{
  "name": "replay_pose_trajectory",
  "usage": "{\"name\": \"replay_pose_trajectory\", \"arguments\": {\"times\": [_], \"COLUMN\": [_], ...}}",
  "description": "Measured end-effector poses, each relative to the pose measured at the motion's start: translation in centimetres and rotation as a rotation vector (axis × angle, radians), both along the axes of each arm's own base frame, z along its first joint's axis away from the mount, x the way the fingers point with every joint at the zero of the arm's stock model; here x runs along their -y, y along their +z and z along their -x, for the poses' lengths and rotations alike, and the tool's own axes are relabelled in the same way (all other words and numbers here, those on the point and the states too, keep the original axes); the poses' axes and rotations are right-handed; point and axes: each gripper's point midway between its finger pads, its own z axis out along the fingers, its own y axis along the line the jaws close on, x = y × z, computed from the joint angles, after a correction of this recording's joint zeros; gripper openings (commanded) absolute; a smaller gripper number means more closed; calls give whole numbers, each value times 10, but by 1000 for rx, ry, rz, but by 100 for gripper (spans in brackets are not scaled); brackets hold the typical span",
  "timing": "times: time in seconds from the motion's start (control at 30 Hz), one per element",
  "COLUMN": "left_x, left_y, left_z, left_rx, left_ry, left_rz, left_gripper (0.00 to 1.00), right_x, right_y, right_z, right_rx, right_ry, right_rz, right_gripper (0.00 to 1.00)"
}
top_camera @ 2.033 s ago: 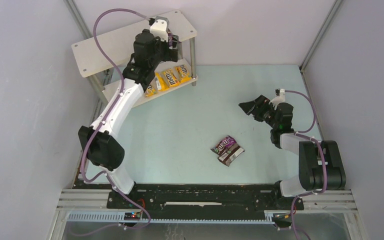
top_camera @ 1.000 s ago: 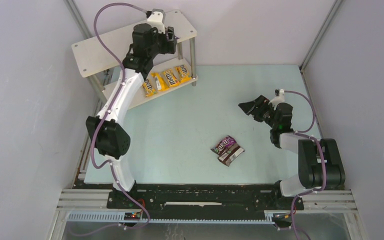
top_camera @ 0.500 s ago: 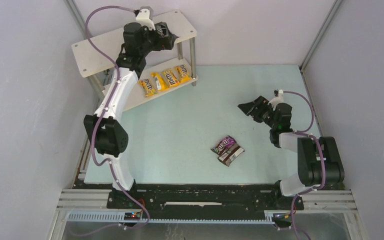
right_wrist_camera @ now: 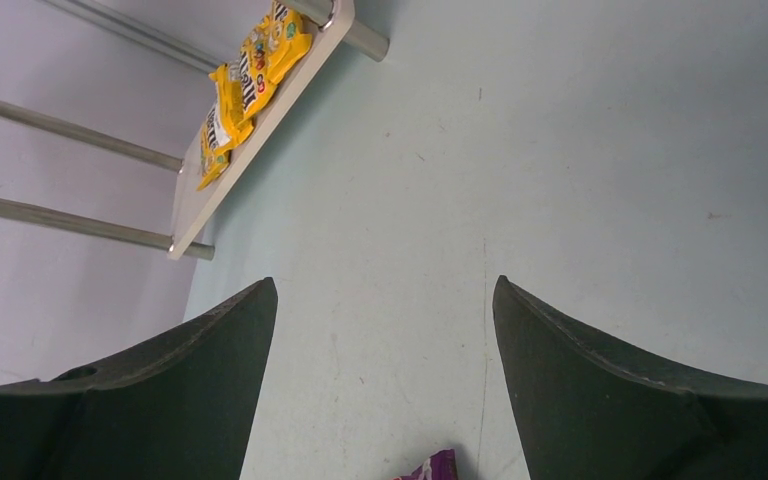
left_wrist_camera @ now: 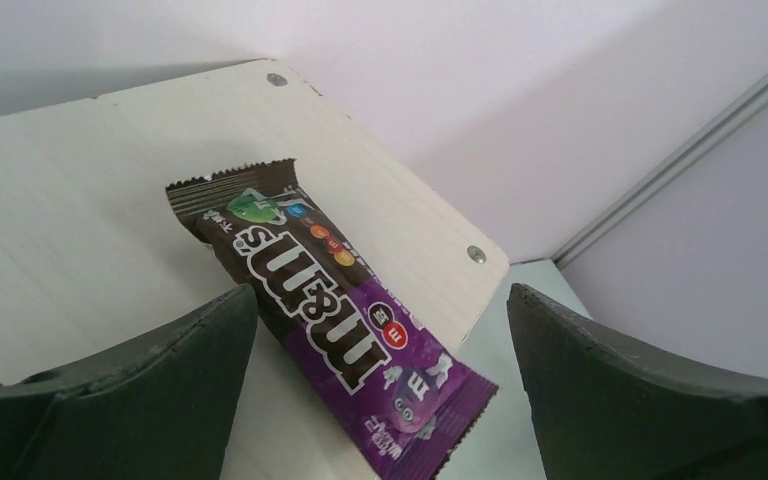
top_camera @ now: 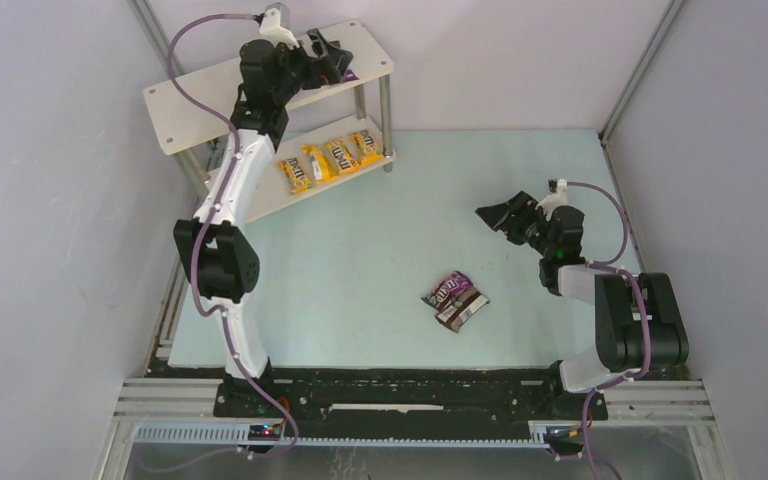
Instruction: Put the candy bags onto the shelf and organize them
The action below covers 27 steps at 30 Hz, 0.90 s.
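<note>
The shelf [top_camera: 200, 100] stands at the back left. My left gripper [top_camera: 328, 52] is open over its top board [left_wrist_camera: 80, 200]. A purple candy bag [left_wrist_camera: 320, 290] lies flat on that board between the spread fingers, not gripped, with one end at the front edge; it shows as a sliver in the top view [top_camera: 350, 74]. Several yellow bags [top_camera: 328, 160] lie in a row on the lower board and also show in the right wrist view [right_wrist_camera: 250, 70]. A purple bag [top_camera: 450, 288] and a dark brown bag [top_camera: 463, 310] lie together on the table. My right gripper [top_camera: 495, 215] is open and empty above the table.
Silver shelf legs [top_camera: 385, 105] stand at the shelf's right end. Grey enclosure walls and a corner post [top_camera: 640, 70] border the pale green table. The right wrist view shows the lower board's edge [right_wrist_camera: 260, 130] and the tip of the table's purple bag [right_wrist_camera: 435, 468].
My left arm has shifted a little further back over the top board. The yellow bags are now uncovered. The right arm has not moved.
</note>
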Motion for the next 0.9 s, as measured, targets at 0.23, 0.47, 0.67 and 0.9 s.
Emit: {"name": "replay_pose_trajectory", "arguments": {"times": [0.23, 0.47, 0.67, 0.9], "left_x": [10, 6, -6, 5], "left_y": [4, 4, -8, -19], "left_z": [-4, 4, 29, 35], "left_rx": [14, 36, 32, 51], "left_ry": [-46, -33, 40, 41], "left_rz": [50, 41, -97, -209], "left_gripper": [100, 100, 100, 96], "right_x": [9, 11, 11, 10], "right_y": [0, -2, 0, 0], "right_z": [-3, -3, -3, -3], "right_rx": [-1, -5, 1, 1], "right_ry": [-22, -25, -21, -18], "right_rz": [-3, -4, -6, -8], "right_gripper": [88, 88, 88, 88]}}
